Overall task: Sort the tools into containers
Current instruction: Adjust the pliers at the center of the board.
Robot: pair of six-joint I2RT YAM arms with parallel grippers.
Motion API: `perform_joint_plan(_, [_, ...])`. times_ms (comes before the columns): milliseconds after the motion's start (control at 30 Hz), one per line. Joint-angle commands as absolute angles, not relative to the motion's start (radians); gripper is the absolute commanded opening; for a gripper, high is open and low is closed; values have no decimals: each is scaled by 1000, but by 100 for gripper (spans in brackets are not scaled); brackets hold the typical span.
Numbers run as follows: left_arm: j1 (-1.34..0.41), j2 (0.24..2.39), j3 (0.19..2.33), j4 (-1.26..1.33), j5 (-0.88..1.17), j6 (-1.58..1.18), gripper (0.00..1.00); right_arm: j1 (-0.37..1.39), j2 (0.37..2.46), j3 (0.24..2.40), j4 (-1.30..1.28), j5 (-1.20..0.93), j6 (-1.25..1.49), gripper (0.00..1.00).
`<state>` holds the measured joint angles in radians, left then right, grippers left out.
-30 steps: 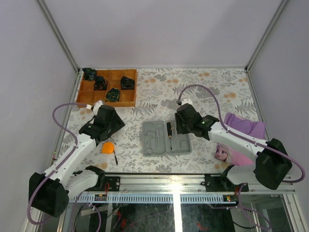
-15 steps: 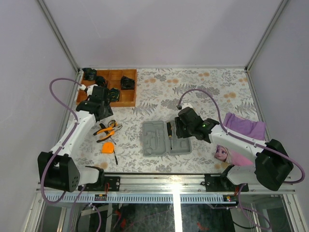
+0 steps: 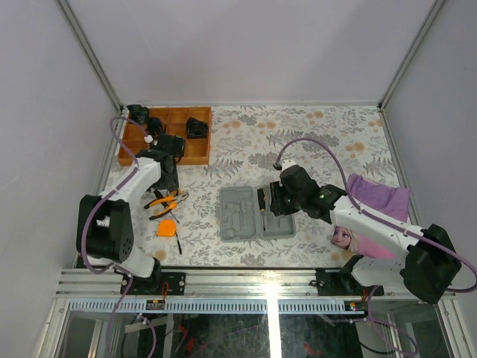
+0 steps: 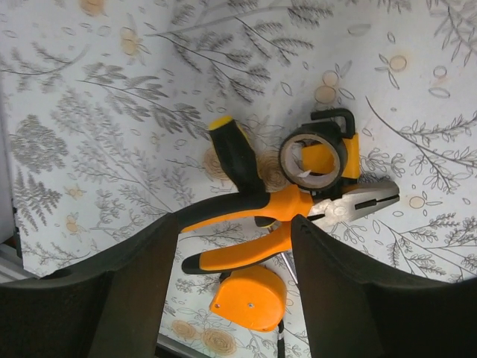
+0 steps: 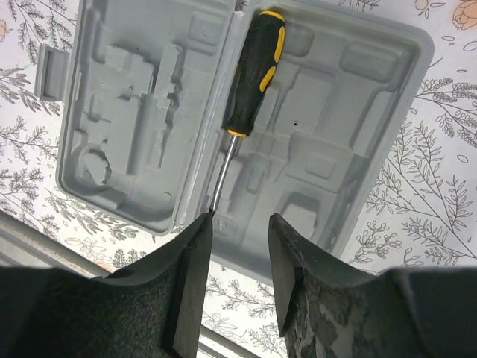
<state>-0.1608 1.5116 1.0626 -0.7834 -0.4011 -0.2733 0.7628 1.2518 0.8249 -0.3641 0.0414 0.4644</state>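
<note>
Your left jaws wide, empty; pliers [image 4: 268,216] show between them, long axis lower left to right. Left arm nearer. Right jaws part-open, empty.

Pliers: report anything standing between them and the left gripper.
Nothing covers the handles of the pliers below the open left gripper. A tape roll sits by their pivot, and a black-and-yellow handle meets the upper handle.

Soft, even overhead light, little shadow.
Glare streaks the rail [image 3: 272,287] below both jaws; beyond the right jaws the case [image 5: 313,112] holds faint recess shadows; fingers [image 4: 134,298] at the wrist views' bottom edges are dark and blurred.
</note>
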Motion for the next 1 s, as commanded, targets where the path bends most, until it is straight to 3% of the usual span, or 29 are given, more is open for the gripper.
perform_joint_plan(0, [-155, 1582, 1064, -731, -308, -214, 61, 757, 1227, 803, -347, 0, 454, 43])
perform_joint_plan(267, [-157, 1578, 1062, -683, -105, -168, 69, 758, 1240, 769, -285, -30, 485, 44])
perform_joint_plan(633, [-173, 1653, 1053, -718, -180, -229, 73, 757, 1249, 748, -260, -35, 493, 44])
perform_joint_plan(967, [-231, 1668, 1004, -696, -20, -299, 74, 758, 1249, 736, -243, -40, 516, 44])
